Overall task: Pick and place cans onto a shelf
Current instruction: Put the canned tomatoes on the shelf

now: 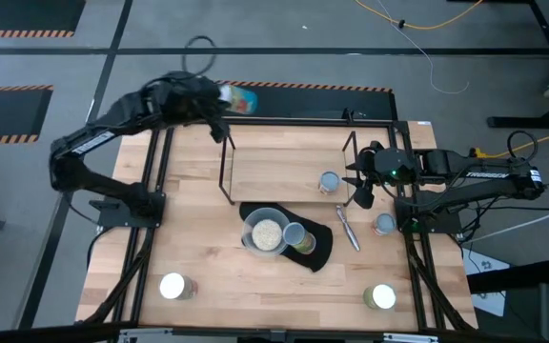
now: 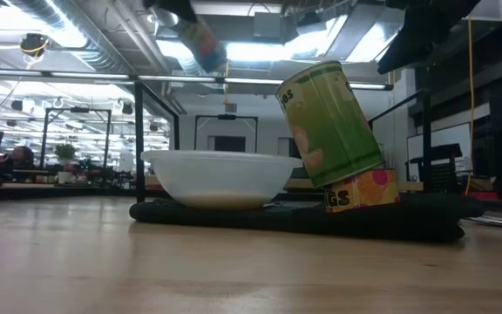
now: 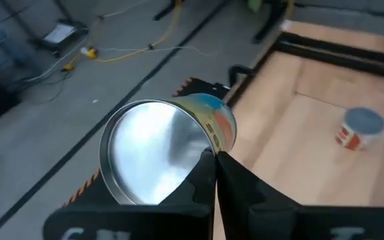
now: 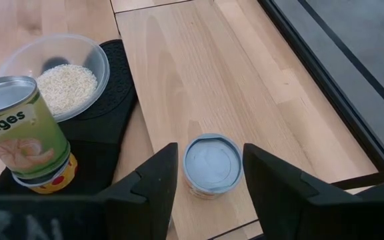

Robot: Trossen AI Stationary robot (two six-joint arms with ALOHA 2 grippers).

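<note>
Can (image 3: 162, 150) pinched in closed left end effector (image 3: 213, 167), label half hidden; right end effector (image 4: 209, 173) part open, short of another can (image 4: 211, 165).

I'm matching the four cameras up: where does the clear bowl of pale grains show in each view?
High view: bowl at table centre, on the black mat.
Low view: bowl left of centre, on the mat.
Left wrist view: not in it.
Right wrist view: upper left.
Shared landmark: the tilted green-labelled can beside it.
</note>
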